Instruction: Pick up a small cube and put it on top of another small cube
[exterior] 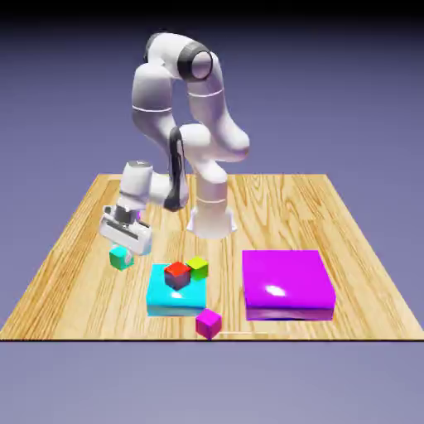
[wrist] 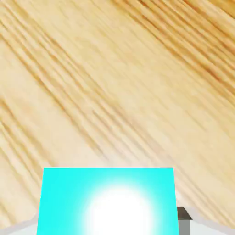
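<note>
The small teal-green cube (exterior: 122,258) is near the exterior view's left, on or just above the wooden table (exterior: 74,273). My gripper (exterior: 122,251) comes down on it from above and is shut on it. In the hand view the cube (wrist: 108,202) fills the bottom middle, bright cyan, with a grey fingertip (wrist: 184,216) against its right side. Other small cubes lie to the exterior view's right: a red cube (exterior: 177,273) on the flat cyan block (exterior: 170,302), a yellow-green cube (exterior: 197,267) at that block's far corner, and a magenta cube (exterior: 209,323) near the table's front edge.
A large flat magenta block (exterior: 287,284) lies on the exterior view's right. The robot's base (exterior: 209,219) stands behind the cyan block. In the hand view only wood grain (wrist: 114,82) shows beyond the held cube.
</note>
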Controlling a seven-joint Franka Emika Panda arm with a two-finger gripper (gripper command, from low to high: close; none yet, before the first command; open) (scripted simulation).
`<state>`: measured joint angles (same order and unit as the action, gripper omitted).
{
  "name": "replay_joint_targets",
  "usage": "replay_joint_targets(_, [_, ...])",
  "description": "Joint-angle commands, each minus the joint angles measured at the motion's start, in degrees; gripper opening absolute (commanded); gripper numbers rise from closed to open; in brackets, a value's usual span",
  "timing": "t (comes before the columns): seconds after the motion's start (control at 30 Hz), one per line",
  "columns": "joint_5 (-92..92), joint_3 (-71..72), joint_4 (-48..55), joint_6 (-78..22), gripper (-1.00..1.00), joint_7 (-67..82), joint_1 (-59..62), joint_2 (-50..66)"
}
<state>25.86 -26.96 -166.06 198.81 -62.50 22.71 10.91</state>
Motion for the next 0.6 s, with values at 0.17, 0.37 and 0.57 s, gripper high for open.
replay_joint_targets(0.17, [-9.2, 12.45, -0.43, -10.84, -1.0, 3.63, -1.42, -11.07])
replay_joint_targets(0.37, [-18.35, 24.91, -0.86, -21.67, -1.0, 7.2, -2.84, -22.14])
replay_joint_targets(0.57, [-25.1, 34.12, -1.18, -29.68, -1.0, 9.83, -3.88, -30.32])
